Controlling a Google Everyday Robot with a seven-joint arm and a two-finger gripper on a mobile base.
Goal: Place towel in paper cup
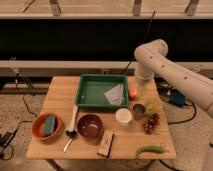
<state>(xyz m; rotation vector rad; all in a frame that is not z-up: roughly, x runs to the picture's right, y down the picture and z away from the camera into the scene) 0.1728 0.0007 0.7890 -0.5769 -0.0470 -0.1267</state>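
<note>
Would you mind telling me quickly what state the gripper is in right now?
Gripper: open, holding nothing, hanging just right of the green tray; the towel lies in that tray.

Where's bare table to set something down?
Bare: table left of green tray; front strip between wooden block and green pepper. Crowded right of tray: paper cup, dark cup, grapes; open gripper hangs over that side.
</note>
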